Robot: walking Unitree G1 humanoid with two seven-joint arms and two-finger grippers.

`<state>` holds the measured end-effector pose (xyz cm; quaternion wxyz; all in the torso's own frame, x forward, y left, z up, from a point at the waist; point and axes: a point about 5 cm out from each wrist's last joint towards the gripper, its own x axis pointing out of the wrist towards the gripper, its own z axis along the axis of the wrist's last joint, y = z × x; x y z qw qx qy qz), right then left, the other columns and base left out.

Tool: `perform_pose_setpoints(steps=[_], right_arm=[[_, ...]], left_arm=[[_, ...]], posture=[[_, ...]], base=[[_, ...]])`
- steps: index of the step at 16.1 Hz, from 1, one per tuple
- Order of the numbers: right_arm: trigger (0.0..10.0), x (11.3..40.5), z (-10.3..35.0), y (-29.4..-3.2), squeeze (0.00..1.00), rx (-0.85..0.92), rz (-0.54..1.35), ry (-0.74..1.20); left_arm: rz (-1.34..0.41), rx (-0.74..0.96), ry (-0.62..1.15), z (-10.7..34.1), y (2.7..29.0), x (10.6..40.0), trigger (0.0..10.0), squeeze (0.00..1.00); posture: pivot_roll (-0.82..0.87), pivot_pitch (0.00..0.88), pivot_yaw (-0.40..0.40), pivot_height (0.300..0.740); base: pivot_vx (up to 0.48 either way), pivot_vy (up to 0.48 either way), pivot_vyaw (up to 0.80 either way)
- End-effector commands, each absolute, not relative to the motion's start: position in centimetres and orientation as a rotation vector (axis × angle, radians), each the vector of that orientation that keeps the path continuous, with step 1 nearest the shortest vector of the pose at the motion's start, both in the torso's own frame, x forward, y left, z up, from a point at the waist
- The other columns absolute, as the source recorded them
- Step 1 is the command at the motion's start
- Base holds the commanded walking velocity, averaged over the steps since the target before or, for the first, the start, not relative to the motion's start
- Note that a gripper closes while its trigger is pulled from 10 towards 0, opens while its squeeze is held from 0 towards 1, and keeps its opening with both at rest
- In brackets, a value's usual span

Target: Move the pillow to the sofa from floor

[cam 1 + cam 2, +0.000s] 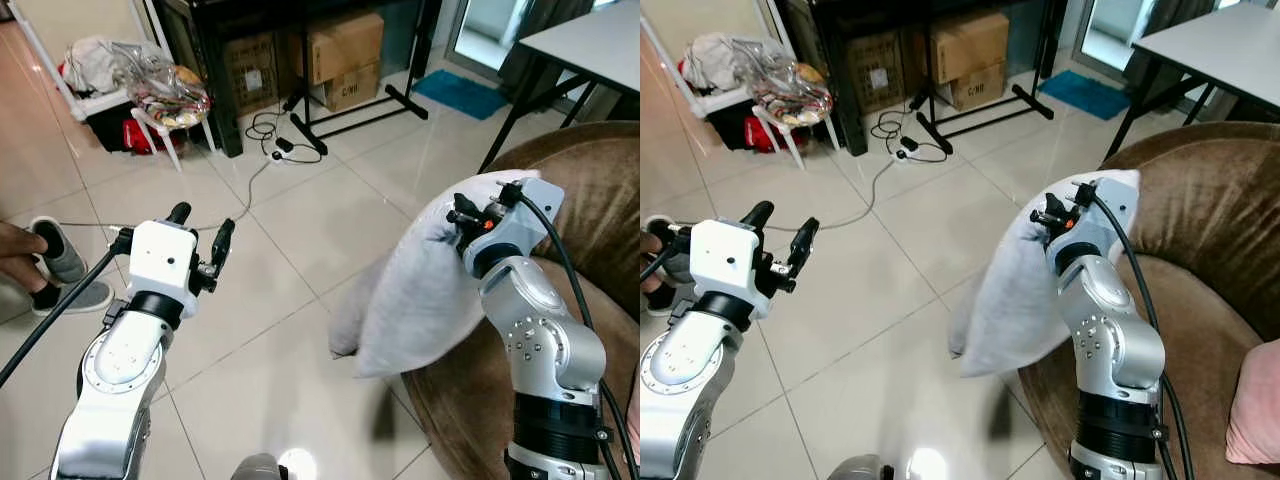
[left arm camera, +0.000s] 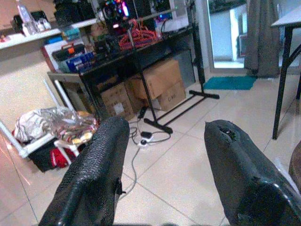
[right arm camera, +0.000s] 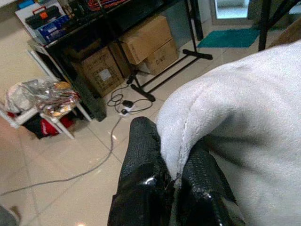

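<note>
A light grey pillow [image 1: 415, 290] hangs in the air beside the brown sofa [image 1: 590, 210], its lower corner over the tiled floor. My right gripper [image 1: 462, 215] is shut on the pillow's upper edge; in the right wrist view the black fingers [image 3: 141, 155] pinch the seam of the pillow [image 3: 244, 141]. My left gripper [image 1: 200, 235] is held up over the floor to the left, open with nothing between its fingers [image 2: 94, 174].
A black desk frame with cardboard boxes [image 1: 340, 55] stands at the back, with a cable and power strip [image 1: 283, 148] on the floor. A white stool with bags [image 1: 160, 95] is back left. A person's foot and grey shoes [image 1: 55, 255] are at the left. A white table [image 1: 590, 45] stands behind the sofa.
</note>
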<state>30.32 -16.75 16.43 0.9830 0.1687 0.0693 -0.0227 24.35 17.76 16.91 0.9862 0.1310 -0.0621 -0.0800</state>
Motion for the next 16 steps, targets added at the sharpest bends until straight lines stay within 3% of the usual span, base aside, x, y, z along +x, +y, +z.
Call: perform_pose_setpoints(steps=[1,16], right_arm=[[10.0,30.85,17.9,-16.72,0.0,0.324,-0.045,0.07],[10.0,31.26,18.54,-16.01,0.0,0.369,0.023,0.036]], left_arm=[[-0.151,0.271,-0.136,17.12,17.76,24.51,10.0,0.0],[-0.154,0.258,-0.144,17.3,17.9,24.6,10.0,0.0]], posture=[[0.09,0.0,0.018,0.74],[0.1,0.0,0.012,0.74]], base=[[0.0,0.0,0.0],[0.284,0.0,-0.75]])
